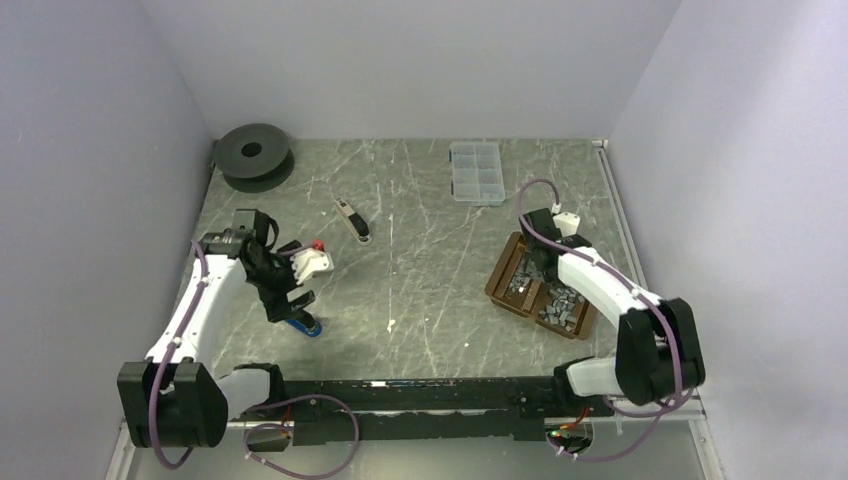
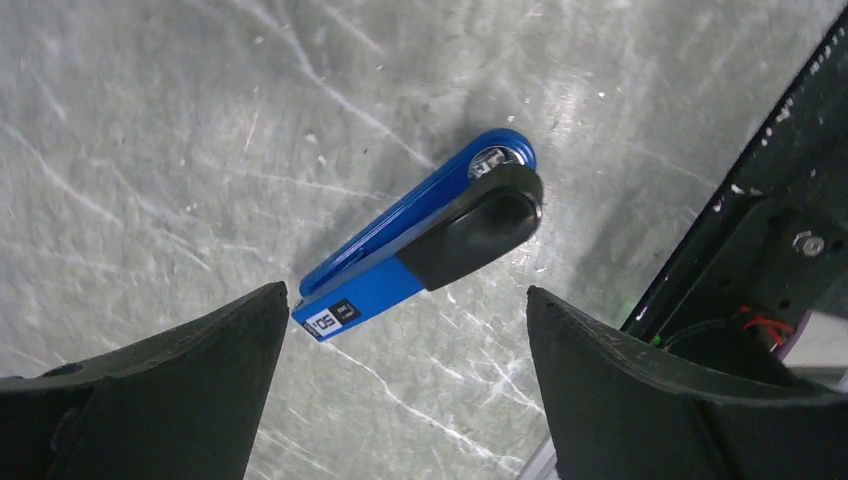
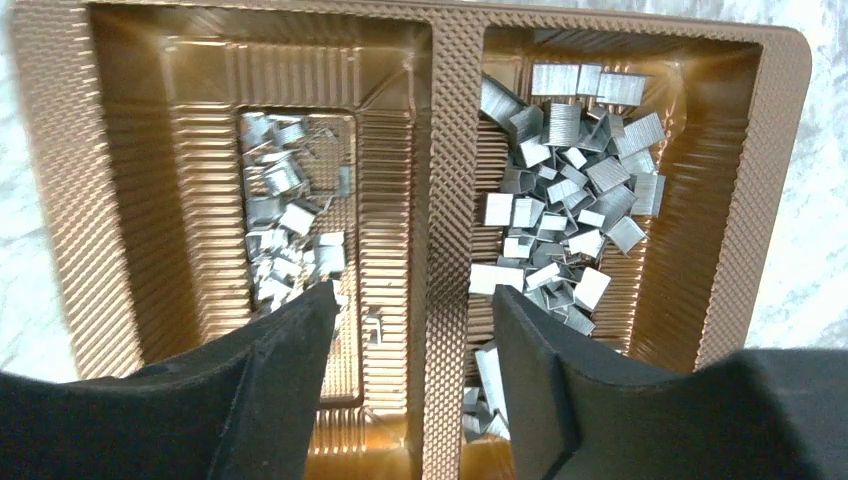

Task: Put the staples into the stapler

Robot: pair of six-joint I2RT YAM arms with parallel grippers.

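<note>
A blue and black stapler (image 2: 430,235) lies closed on the marble table, seen small in the top view as the stapler (image 1: 306,327). My left gripper (image 2: 407,293) hangs just above its blue end, open wide, with its fingertips (image 2: 255,320) on either side and clear of it. The staples (image 3: 570,200) fill the right compartment of a copper-brown tray (image 3: 455,120). More staples (image 3: 290,230) lie in the left one. My right gripper (image 3: 412,295) hovers open over the tray's middle divider with nothing between its fingers. In the top view, the right gripper (image 1: 540,272) is above the tray (image 1: 503,290).
A clear plastic compartment box (image 1: 476,172) sits at the back. A black spool (image 1: 253,155) is in the back left corner. A small black-and-white object (image 1: 352,220) lies mid-table. Walls close in left, right and behind. The black base rail (image 2: 770,220) runs close to the stapler.
</note>
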